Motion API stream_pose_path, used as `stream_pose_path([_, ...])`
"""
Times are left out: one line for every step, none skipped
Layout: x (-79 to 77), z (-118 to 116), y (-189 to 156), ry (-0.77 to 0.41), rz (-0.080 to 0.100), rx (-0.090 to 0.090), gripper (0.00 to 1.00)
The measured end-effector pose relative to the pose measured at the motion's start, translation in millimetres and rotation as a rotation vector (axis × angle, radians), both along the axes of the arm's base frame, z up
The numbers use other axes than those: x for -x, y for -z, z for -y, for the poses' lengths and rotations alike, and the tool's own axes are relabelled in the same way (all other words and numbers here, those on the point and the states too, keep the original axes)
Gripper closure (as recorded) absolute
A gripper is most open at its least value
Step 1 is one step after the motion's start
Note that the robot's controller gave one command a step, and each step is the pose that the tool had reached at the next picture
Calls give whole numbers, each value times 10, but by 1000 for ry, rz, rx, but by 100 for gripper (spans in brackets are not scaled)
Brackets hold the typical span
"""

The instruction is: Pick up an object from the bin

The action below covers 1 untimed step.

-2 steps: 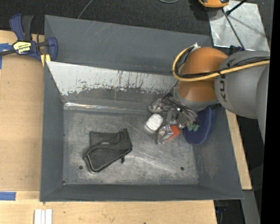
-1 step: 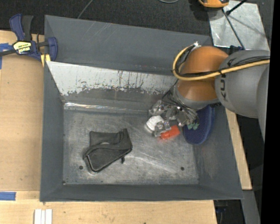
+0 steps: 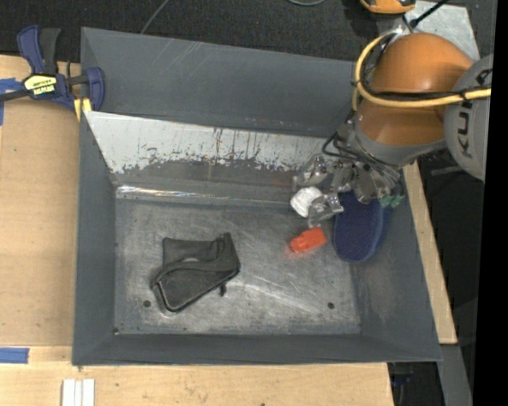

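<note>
a grey metal bin [image 3: 244, 77] seen from above, its floor scuffed and its back wall streaked with dark marks. the letters "ku" are readable on the grey arm [image 3: 467, 116], beside its orange cover [image 3: 412, 79]. the gripper [image 3: 327, 198] is low over the floor's back right, and whether it is wide or narrow cannot be told. a small white lump [image 3: 305, 201] sits at its tip, an orange-red piece [image 3: 307, 240] lies just below, a dark blue oval thing [image 3: 359, 232] is beside it, and a black pouch [image 3: 197, 270] lies well apart to the left.

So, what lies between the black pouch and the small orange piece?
Nothing: the camera view shows bare bin floor between black pouch and orange piece.
</note>
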State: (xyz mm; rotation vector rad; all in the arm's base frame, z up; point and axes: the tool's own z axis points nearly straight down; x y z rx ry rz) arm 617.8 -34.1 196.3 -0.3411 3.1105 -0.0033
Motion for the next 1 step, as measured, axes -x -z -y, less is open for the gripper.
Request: stream_pose_path([11,349,-1569,-8,1,1,100])
